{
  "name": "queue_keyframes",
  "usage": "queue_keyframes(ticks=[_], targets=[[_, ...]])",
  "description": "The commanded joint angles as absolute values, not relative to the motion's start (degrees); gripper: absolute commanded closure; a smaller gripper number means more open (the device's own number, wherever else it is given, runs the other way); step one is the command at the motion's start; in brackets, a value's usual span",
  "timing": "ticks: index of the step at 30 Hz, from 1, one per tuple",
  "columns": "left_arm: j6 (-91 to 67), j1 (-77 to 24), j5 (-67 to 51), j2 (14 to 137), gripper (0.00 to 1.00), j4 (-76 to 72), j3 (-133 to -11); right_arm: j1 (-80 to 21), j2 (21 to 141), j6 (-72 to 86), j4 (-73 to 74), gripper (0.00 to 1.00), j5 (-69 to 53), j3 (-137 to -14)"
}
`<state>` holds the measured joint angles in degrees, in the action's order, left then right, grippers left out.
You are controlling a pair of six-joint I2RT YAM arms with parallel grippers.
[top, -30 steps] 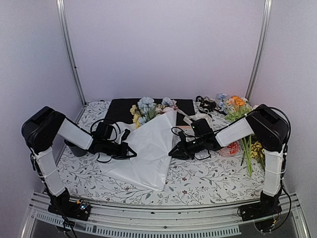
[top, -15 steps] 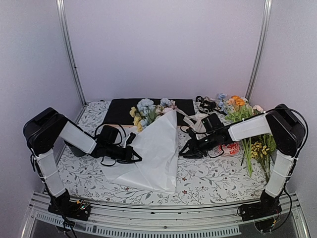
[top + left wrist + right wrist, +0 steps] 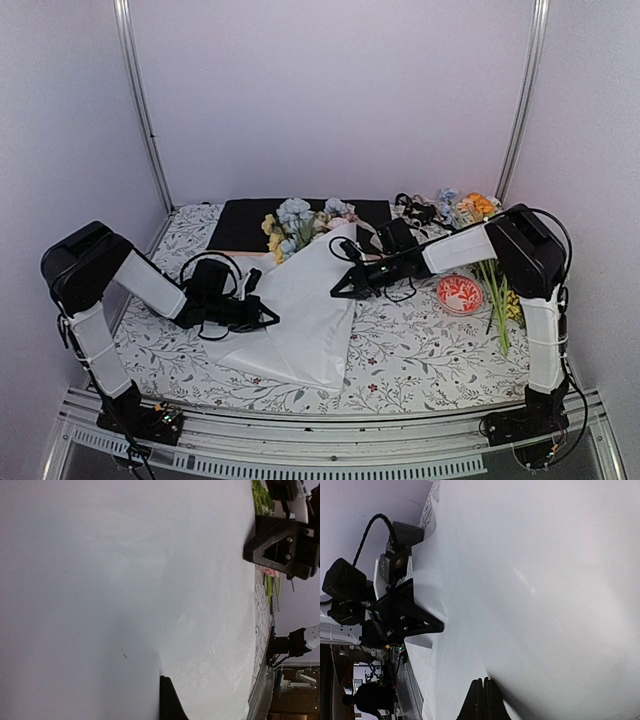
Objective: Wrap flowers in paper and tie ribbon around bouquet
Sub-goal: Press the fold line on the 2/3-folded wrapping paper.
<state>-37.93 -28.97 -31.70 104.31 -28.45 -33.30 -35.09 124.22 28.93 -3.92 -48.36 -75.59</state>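
Observation:
The white paper (image 3: 300, 315) lies folded over the flowers (image 3: 296, 218), whose blue, pink and yellow blooms stick out at its far end. My left gripper (image 3: 270, 318) is shut on the paper's left edge; in its wrist view one dark finger (image 3: 170, 702) shows and the paper (image 3: 125, 580) covers the other. My right gripper (image 3: 338, 292) is shut, its tips pinching the paper's right edge. Its two fingers (image 3: 483, 700) press together against the sheet (image 3: 545, 580), which creases at their tips. The ribbon is hidden.
A black sheet (image 3: 245, 215) lies at the back left. A red-and-white disc (image 3: 460, 293) sits inside the bend of the right arm. Orange-and-yellow sprigs (image 3: 478, 208) with long green stems (image 3: 496, 300) lie at the right, and a black ribbon (image 3: 415, 211) at the back.
My right gripper, open and off the paper to the right half a second ago, has swung left to the paper's right edge and shut. The disc is uncovered. The left gripper kept its hold.

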Motion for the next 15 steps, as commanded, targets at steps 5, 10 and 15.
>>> queue_keyframes(ticks=[5, 10, 15], targets=[[-36.4, -28.6, -28.7, 108.1, 1.00, -22.2, -32.7, -27.6, 132.6, 40.2, -15.4, 1.00, -42.7, -82.8], [-35.5, -28.6, -29.2, 109.3, 1.00, -21.6, -33.2, -25.4, 139.1, 45.5, -15.8, 1.00, -39.4, -90.8], [-35.1, -28.6, -29.2, 109.2, 1.00, -21.3, -33.4, -23.5, 141.1, 47.9, -11.7, 1.00, -33.5, -96.1]])
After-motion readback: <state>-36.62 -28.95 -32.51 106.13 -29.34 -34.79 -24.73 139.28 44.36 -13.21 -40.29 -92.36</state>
